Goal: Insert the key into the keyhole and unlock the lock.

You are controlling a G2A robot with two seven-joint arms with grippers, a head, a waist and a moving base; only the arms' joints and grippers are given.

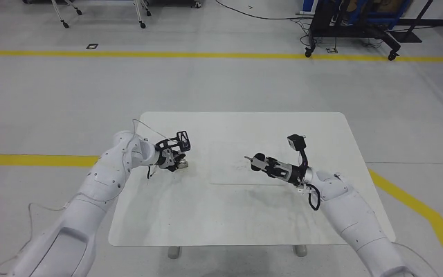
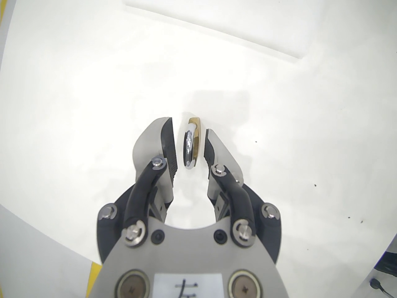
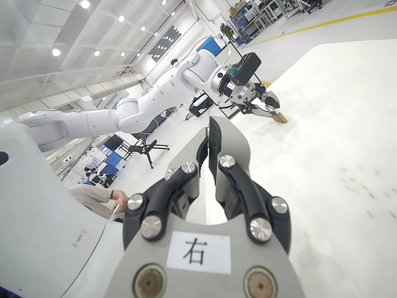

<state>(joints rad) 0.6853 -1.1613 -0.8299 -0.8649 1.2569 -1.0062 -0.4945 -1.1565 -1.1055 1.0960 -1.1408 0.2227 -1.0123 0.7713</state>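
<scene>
A brass padlock [image 2: 196, 147] with a chrome shackle stands edge-on on the white table [image 1: 277, 131], left of centre. My left gripper [image 2: 187, 125] is open, its fingers [image 2: 169, 147] on either side of the lock with narrow gaps. In the right wrist view the left gripper [image 3: 273, 105] sits over the shackle, and the padlock [image 3: 281, 118] body rests on the table. My right gripper [image 1: 257, 162] is near the table's middle, pointing at the lock and shut on the key [image 1: 248, 158], whose thin tip sticks out. In its own view the right gripper [image 3: 211, 124] has its fingers pressed together.
A thin white mat [image 2: 232, 7] lies flat on the table beneath the right gripper. The table's left edge [image 1: 128, 180] is close behind my left arm. Bare table lies between the key tip and the lock.
</scene>
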